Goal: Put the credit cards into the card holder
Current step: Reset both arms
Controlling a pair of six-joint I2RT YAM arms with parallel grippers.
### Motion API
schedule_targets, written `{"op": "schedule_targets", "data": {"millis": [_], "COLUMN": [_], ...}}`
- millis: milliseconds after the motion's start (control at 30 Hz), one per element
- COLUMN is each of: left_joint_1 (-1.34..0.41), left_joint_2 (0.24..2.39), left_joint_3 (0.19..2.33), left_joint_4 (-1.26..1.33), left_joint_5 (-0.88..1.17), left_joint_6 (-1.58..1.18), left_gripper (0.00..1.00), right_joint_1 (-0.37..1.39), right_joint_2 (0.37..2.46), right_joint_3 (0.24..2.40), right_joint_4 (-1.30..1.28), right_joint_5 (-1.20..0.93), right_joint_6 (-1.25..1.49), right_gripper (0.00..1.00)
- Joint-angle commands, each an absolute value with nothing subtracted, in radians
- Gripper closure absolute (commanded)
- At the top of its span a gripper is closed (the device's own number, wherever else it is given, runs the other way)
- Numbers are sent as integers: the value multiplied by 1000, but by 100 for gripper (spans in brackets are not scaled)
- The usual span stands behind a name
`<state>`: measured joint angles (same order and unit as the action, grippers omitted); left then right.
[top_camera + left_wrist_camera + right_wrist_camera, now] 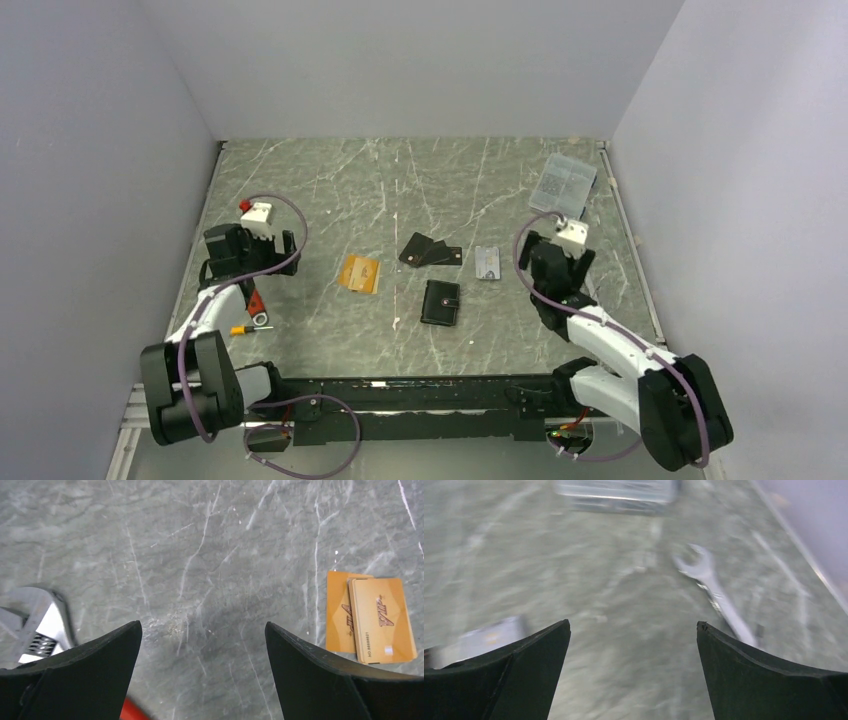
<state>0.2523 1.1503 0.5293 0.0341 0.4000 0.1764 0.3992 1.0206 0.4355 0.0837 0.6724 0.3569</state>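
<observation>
The card holder (440, 302), a small black wallet, lies shut near the table's middle front. Three black cards (430, 250) overlap just behind it. Orange-gold cards (360, 272) lie to its left; in the left wrist view they are two overlapping cards (372, 619) at the right edge. A silver-grey card (488, 263) lies to the holder's right and shows blurred (494, 635) in the right wrist view. My left gripper (282, 252) (202, 630) is open and empty, left of the orange cards. Right of the silver card, my right gripper (560, 262) (633, 627) is open over bare table.
A clear plastic box (568, 180) (616, 492) sits at the back right. A silver spanner (716, 597) lies ahead of the right gripper. An adjustable wrench (42, 627) with a red handle (255, 303) and a small yellow-handled tool (240, 328) lie by the left arm.
</observation>
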Motion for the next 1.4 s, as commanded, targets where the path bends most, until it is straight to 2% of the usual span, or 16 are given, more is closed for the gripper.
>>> {"op": "schedule_targets", "data": {"millis": [0,100,400,767,900,1300,1333,1367], "left_joint_1": [257,256,256,256,256,248,245,233], "left_joint_2": [1202,1219,1187,1163,1151,1181,1212,1302], "left_joint_3": [474,403,293,257,210,216,182,126], "left_joint_4": [383,516,743,807,890,916,1002,1247], "left_joint_5": [437,463,407,390,376,373,363,364], "left_joint_6": [111,96,108,96,61,30,18,8], "left_gripper": [1,1,1,1,1,1,1,1], "right_joint_1": [312,253,180,160,159,159,158,161], "right_joint_2": [1038,1128,1277,1354,1349,1359,1365,1368], "right_joint_3": [245,181,221,117,107,92,94,99], "right_joint_4": [611,790,955,1254,1265,1313,1319,1317], "right_joint_5": [898,899,861,885,880,819,801,780], "right_joint_6": [231,213,189,176,178,142,127,111], "right_gripper": [1,0,0,0,0,0,0,0]}}
